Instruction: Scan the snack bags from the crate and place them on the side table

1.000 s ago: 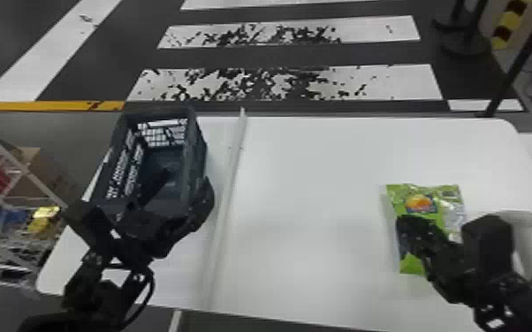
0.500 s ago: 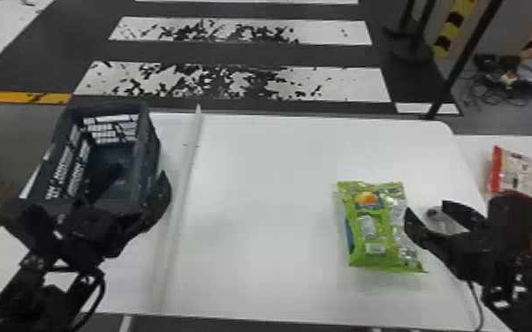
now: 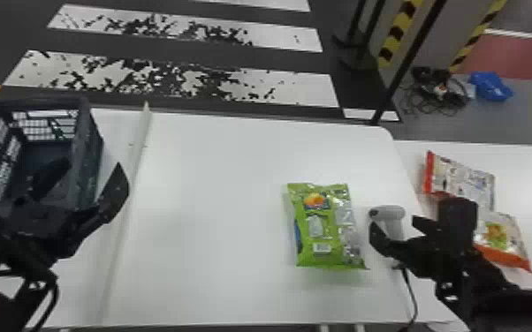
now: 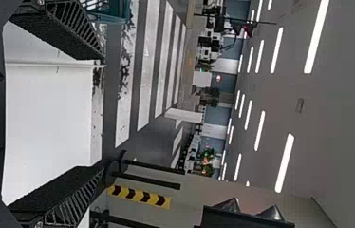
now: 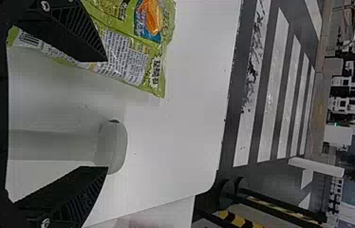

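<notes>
Your white work table (image 3: 216,190) held the green snack bag (image 3: 321,227), and with your left gripper (image 4: 100,113) open well apart from it and your right gripper (image 5: 106,113) open beside it, a skewed close could have knocked the handheld scanner (image 3: 386,213) near it askew.

Extends the left arm (image 3: 6,256) in from eight o'clock in the head view, holding the left tool (image 3: 92,163) at nine o'clock, with fingers (image 3: 112,192) spread wide and pointed roughly toward one. Extends the right arm (image 3: 473,269) from four o'clock, with the right tool (image 3: 393,222) also at four, parted and aimed toward ten. In each wrist view, shows one finger at ten o'clock and the other at eight, with a broad gap between.
</notes>
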Robot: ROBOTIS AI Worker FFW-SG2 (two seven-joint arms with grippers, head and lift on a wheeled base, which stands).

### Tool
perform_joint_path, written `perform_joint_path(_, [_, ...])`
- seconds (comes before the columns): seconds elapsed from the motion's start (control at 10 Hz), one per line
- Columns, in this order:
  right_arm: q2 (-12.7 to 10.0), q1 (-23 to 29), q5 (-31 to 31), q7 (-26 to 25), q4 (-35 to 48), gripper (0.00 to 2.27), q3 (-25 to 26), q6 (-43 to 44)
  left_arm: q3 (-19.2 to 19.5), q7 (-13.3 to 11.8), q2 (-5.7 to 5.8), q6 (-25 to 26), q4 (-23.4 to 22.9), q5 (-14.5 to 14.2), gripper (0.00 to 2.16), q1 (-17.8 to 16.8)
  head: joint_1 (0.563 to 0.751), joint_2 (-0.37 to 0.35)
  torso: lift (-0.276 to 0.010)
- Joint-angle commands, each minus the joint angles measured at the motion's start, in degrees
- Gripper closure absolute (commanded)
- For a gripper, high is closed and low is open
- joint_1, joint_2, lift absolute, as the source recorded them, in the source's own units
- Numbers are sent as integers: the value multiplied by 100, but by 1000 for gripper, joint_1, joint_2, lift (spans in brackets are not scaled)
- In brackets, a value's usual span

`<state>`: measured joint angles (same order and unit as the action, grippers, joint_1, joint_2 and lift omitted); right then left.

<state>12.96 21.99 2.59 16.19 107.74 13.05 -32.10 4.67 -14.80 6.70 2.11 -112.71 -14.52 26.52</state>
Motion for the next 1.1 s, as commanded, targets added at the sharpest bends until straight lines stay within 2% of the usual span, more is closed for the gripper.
perform_joint_path(0.0, [49,-231,-39,148,-324,76,40,-213,-63,12,-10,137,-22,28,36,2,695,-168,-50])
perform_joint_path(0.3, [119,-626,-206,376,-904,171,31,-389,-63,3,-28,172,-14,37,36,11,695,-192,-50])
perform_joint_path(0.5, [198,-802,-329,411,-1238,437,4,-389,-63,3,-19,172,13,37,36,20,695,-208,-50])
perform_joint_path(0.6, [216,-855,-391,447,-1308,822,4,-389,-63,-6,-19,172,13,37,36,20,695,-216,-50])
perform_joint_path(0.8, [225,-916,-382,464,-1378,2024,4,-512,-72,-6,-19,172,39,37,36,20,695,-223,-50])
perform_joint_path(1.0, [225,-925,-364,464,-1361,2256,4,-512,-63,-6,-19,154,48,37,36,20,695,-227,-50])
